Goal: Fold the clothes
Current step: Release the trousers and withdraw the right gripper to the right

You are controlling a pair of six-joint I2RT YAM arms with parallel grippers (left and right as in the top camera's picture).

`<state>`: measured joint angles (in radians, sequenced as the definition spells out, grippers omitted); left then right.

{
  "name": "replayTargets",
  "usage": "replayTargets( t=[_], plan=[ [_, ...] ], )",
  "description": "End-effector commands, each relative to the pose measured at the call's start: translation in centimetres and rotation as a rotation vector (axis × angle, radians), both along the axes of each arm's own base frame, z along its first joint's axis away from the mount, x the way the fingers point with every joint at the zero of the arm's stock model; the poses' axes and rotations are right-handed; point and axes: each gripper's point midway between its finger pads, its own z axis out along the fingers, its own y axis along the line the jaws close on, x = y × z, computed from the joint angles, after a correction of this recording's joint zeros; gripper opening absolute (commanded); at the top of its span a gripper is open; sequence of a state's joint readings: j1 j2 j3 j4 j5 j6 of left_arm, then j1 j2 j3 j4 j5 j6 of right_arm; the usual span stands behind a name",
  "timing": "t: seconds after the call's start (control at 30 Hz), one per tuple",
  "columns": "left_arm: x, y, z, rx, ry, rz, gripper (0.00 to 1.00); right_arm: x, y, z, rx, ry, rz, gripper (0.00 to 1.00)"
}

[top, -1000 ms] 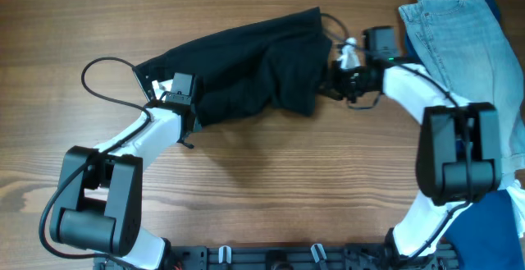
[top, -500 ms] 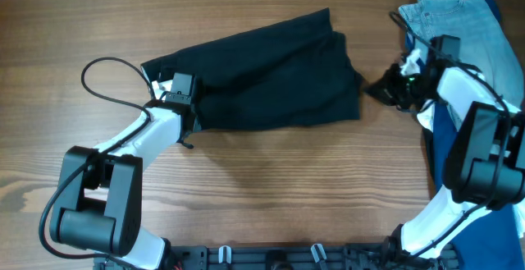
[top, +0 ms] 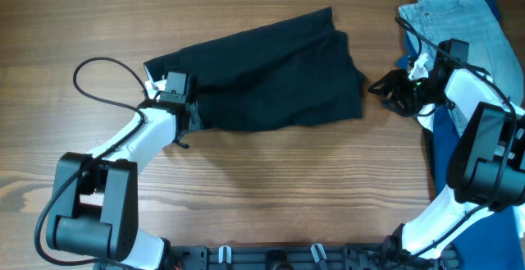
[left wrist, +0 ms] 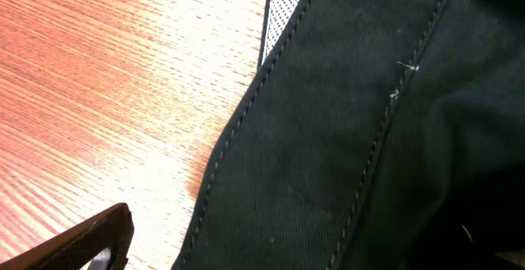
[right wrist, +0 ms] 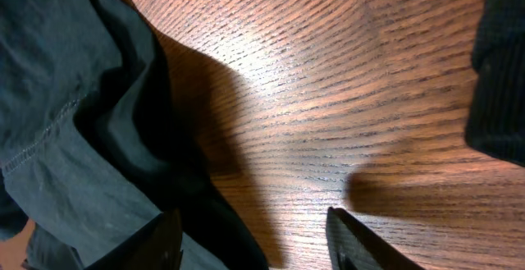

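Just beside right claw [top: 382, 88], black garment [top: 262, 81].

Table [top: 271, 188]: one, wood-grained.
Black garment [top: 262, 73]: one.
Light blue jeans [top: 455, 24]: one pair.
Dark blue fabric [top: 504, 221]: shows in more than one place along the right edge. It may be two pieces, but the overhead view cuts them off and the count is uncertain.
Arms: two, each with one gripper, the left gripper [top: 187, 121] and the right gripper [top: 384, 88].
Black cables [top: 75, 76]: two, one looping on each arm.
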<state>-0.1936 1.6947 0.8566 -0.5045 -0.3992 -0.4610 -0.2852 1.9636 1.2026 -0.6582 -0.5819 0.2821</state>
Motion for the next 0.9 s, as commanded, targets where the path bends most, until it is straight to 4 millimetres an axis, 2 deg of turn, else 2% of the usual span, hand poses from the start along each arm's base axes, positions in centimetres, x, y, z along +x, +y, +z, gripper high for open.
replayTargets(
  t=[0.0,0.1,0.17,0.2,0.27,0.33,0.5,0.6,0.7,0.73,0.8,0.83,0.87],
  plan=[
    [-1.2,-1.8,-1.7,-0.083,0.053,-0.041,1.0,0.1,-0.2,0.1,-0.018,-0.015,0.017,0.6],
    [0.1,-2.0,0.2,-0.097,-0.019,-0.045,1.0,0.5,-0.3,0.9,-0.031,-0.051,0.027,0.64],
    [0.7,-2.2,1.5,-0.106,-0.069,-0.048,1.0,0.7,-0.4,1.7,-0.039,-0.076,0.031,0.72],
    [0.8,-2.2,2.1,-0.109,-0.086,-0.048,1.0,0.8,-0.4,2.2,-0.044,-0.086,0.03,0.79],
    [1.0,-2.2,3.2,-0.116,-0.118,-0.05,1.0,0.9,-0.5,3.3,-0.055,-0.113,0.03,0.85],
    [0.4,-2.2,3.6,-0.116,-0.104,-0.051,1.0,0.9,-0.5,4.2,-0.062,-0.134,0.032,0.87],
    [-2.5,-1.6,4.0,-0.1,-0.014,-0.046,1.0,-0.2,-0.4,5.7,-0.088,-0.138,0.059,0.9],
    [-3.4,-1.4,5.2,-0.1,-0.015,-0.046,1.0,-1.0,0.3,6.6,-0.106,-0.144,0.108,0.88],
    [-3.0,-1.6,7.4,-0.116,-0.097,-0.057,1.0,-1.7,1.5,7.9,-0.152,-0.174,0.184,0.84],
    [-2.7,-1.8,8.3,-0.123,-0.138,-0.063,1.0,-1.8,1.8,8.3,-0.176,-0.185,0.205,0.79],
    [-1.6,-2.4,10.3,-0.144,-0.238,-0.076,0.95,-1.9,3.0,9.3,-0.219,-0.227,0.267,0.76],
    [-0.9,-2.6,11.4,-0.155,-0.296,-0.083,0.94,-1.9,3.7,9.8,-0.236,-0.252,0.304,0.8],
    [-0.4,-2.8,12.4,-0.165,-0.344,-0.088,0.95,-2.0,4.4,10.1,-0.256,-0.262,0.327,0.9]
  ],
)
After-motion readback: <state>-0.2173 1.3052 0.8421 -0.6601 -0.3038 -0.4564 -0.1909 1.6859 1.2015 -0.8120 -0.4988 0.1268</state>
